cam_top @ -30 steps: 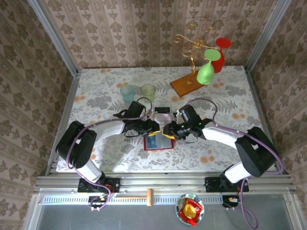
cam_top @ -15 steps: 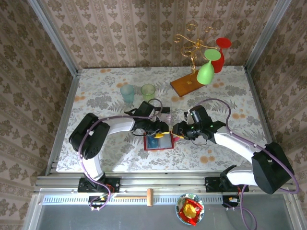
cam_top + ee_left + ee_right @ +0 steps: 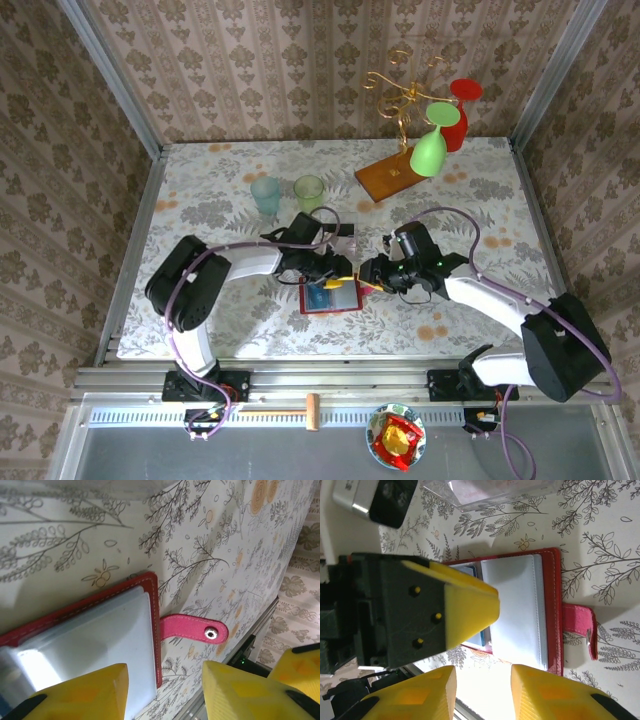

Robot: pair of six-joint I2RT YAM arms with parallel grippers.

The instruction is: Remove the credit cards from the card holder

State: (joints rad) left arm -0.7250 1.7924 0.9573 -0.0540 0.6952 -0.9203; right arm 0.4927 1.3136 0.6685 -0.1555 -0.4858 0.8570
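Finding 1, position. The holder point(image 3: 340, 300) lies open and flat on the tabletop point(image 3: 220, 200), about midway between the left and right edges and nearer the near edge than the far one. Its long axis runs left to right. The tab point(image 3: 192, 630) sticks out of the end nearest the right edge.

Finding 2, cards. A blue card point(image 3: 320, 297) shows in the half of the holder towards the left edge and is not yet out. The half by the tab shows a greyish sleeve point(image 3: 517, 610). You cannot tell from here whether that sleeve holds cards.

Finding 3, left claw point(image 3: 333, 277). It is the nearer one and hangs over the holder's far edge. Its fingers are spread with nothing between them, and in its own view the holder's tab-end edge sits below the gap.

Finding 4, right claw point(image 3: 371, 279). It stands just off the tab end, partly spread and gripping nothing.

Assessment. The blue card lies leftward from both claws. Your next move likely depends on one claw pinning the holder while the other reaches that card's edge.
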